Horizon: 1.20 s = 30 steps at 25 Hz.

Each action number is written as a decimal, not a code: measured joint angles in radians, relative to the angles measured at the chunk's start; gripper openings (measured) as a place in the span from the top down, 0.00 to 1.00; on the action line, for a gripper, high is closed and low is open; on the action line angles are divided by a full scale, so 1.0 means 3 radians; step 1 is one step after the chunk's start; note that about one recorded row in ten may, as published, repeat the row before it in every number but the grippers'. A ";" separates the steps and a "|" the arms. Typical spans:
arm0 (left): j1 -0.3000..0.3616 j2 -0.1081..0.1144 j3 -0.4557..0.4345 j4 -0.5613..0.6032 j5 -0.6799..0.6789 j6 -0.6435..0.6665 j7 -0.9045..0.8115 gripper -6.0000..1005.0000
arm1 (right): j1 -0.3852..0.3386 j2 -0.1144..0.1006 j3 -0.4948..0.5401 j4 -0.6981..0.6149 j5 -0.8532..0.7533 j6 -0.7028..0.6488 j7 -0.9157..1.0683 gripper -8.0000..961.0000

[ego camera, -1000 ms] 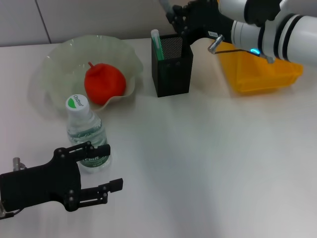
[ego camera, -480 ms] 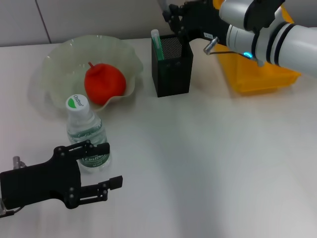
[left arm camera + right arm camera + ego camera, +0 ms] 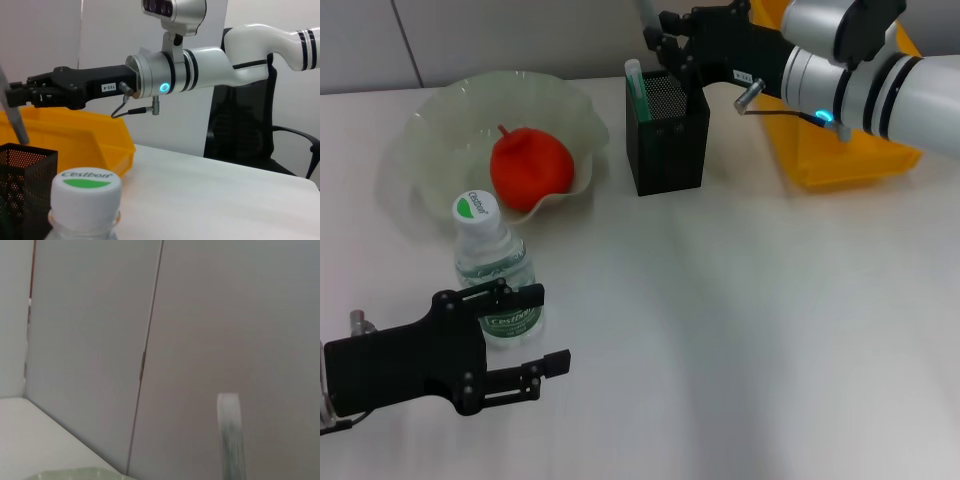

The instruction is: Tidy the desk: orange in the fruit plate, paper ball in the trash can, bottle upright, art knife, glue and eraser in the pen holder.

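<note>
right pincer grips grey art knife above pen holder | left pincer open beside bottle

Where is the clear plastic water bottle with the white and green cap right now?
In the head view, the clear plastic water bottle stands upright at near left, in front of the pale green fruit plate and just behind the left gripper.

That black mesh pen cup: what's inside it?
In the pen holder a green-and-white stick leans at one corner, and the right gripper holds a grey item above it. The mesh walls hide anything lower down.
</note>
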<state>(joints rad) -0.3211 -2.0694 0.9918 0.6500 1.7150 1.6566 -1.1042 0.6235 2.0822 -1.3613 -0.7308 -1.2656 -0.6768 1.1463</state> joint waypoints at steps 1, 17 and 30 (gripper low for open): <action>-0.0003 0.0000 0.0001 -0.0002 0.0000 -0.0004 0.0000 0.22 | 0.0048 -0.0003 0.0058 0.0089 0.0002 -0.0041 -0.0010 0.85; -0.0023 0.0006 -0.0005 0.0005 0.0004 0.0004 -0.0023 0.22 | -0.0196 -0.0057 0.0220 -0.0257 -0.0037 -0.0360 0.0283 0.42; -0.0033 0.0011 -0.0008 0.0011 -0.0001 0.0021 -0.0042 0.22 | -0.0642 -0.0223 0.0998 -0.1598 -0.2072 -0.2251 0.2537 0.37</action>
<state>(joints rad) -0.3311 -2.0661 0.9894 0.6534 1.7148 1.6629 -1.1169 0.4308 2.0151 -1.0621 -1.2103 -1.8872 -1.3522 1.9076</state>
